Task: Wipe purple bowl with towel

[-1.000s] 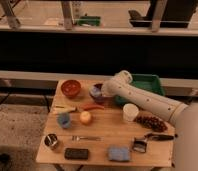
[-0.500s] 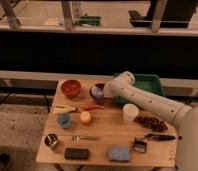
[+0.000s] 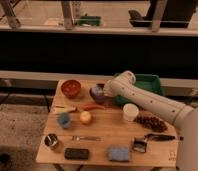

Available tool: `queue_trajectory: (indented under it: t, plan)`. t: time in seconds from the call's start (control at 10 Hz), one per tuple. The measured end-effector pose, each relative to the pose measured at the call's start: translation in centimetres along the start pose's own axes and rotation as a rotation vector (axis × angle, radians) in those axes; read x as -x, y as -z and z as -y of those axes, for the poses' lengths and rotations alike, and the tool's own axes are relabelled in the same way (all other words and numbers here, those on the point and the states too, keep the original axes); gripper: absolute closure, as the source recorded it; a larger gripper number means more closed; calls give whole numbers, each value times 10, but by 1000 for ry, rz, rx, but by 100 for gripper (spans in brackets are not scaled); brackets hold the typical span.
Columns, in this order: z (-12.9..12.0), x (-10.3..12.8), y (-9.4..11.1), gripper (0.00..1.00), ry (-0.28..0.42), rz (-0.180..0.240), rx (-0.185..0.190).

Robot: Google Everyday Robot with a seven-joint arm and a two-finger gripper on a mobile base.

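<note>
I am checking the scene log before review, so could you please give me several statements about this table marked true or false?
1. The hand is at the purple bowl, near the table's far edge. True.
2. The red bowl sits right of the green tray. False: it sits left of the purple bowl, far from the tray.
3. The white cup stands near the grapes. True.
4. The blue sponge lies inside the green tray. False: it lies at the table's near edge.
</note>
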Motion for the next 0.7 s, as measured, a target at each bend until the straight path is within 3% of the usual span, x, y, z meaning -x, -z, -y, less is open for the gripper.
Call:
queue_trajectory:
  t: [0.4,0.7]
  plan:
    - [5,1,2,22,-29,6,-9]
    - [7,5,4,20,-34,16,-13]
